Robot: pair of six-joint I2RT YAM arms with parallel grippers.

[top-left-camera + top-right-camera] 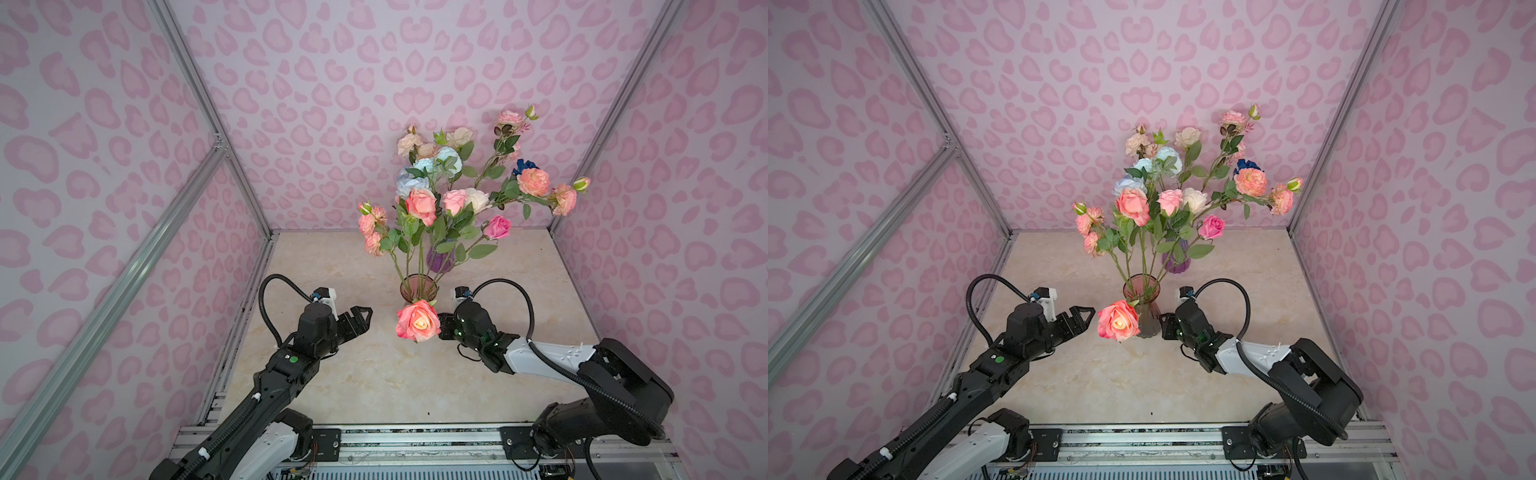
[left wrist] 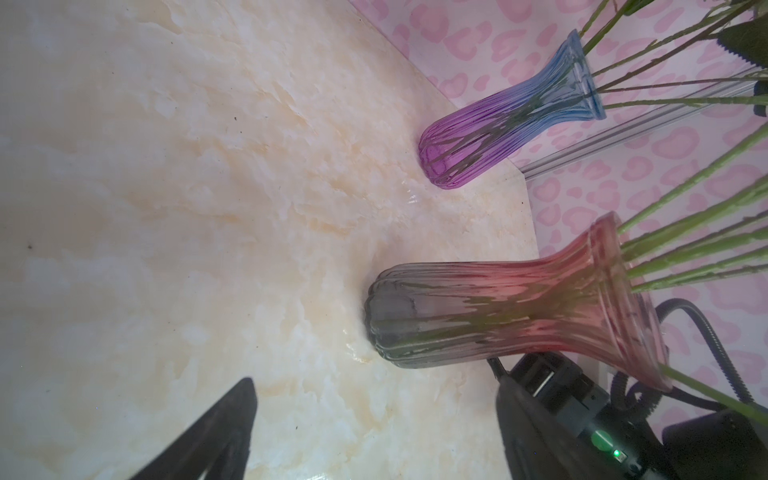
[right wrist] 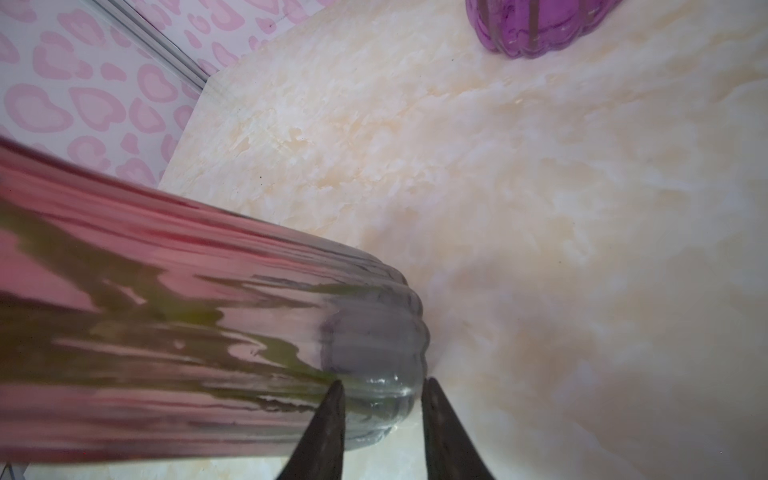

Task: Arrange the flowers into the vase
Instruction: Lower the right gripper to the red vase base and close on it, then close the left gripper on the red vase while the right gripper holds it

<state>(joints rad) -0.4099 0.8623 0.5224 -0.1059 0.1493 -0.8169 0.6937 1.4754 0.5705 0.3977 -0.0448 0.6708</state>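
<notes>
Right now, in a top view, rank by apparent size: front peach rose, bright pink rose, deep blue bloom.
1. Front peach rose (nearest camera, real size unsure)
2. Bright pink rose
3. Deep blue bloom, partly hidden

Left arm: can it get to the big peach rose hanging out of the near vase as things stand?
Probably yes. The left claw is open and beside the peach rose, with nothing visible between them. The right claw sits across the red vase, out of the way.

robot test cell, lab-type: aluminium extrusion frame (image 1: 244,183) carrying pink heart-print wall panels (image 1: 332,83); marble-look tabletop (image 1: 374,382); left arm (image 1: 286,370) and right arm (image 1: 544,357) mounted on slotted rail (image 1: 415,442) at near edge.
</notes>
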